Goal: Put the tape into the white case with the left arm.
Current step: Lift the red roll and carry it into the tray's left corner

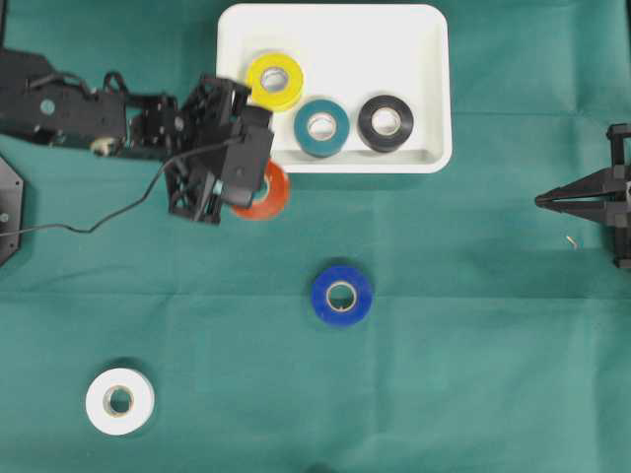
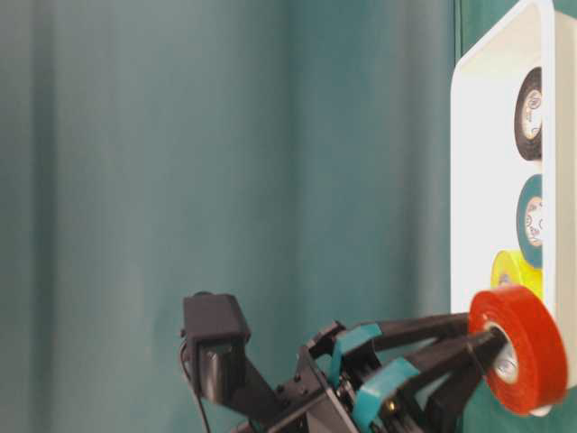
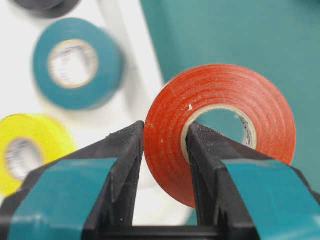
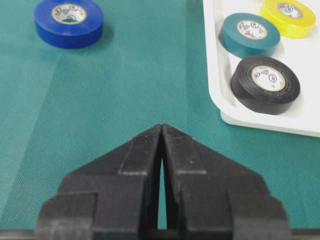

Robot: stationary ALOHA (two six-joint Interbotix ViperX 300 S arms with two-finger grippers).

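My left gripper [image 1: 259, 185] is shut on a red tape roll [image 1: 271, 194], one teal-banded finger outside the roll and the other in its core [image 3: 200, 137]. The red roll [image 3: 220, 95] hangs just off the front-left corner of the white case [image 1: 414, 49], partly over its rim [image 3: 135, 65]. The table-level view shows the same roll [image 2: 523, 347] at the fingertips beside the case [image 2: 478, 180]. Inside the case lie a yellow roll [image 1: 274, 80], a teal roll [image 1: 321, 127] and a black roll [image 1: 385, 122]. My right gripper [image 4: 162, 127] is shut and holds nothing.
A blue roll [image 1: 342, 295] lies on the green cloth in the middle and a white roll [image 1: 119, 401] at the front left. The right gripper [image 1: 540, 200] sits at the right edge. A loose black cable [image 1: 118, 212] trails left of the left arm.
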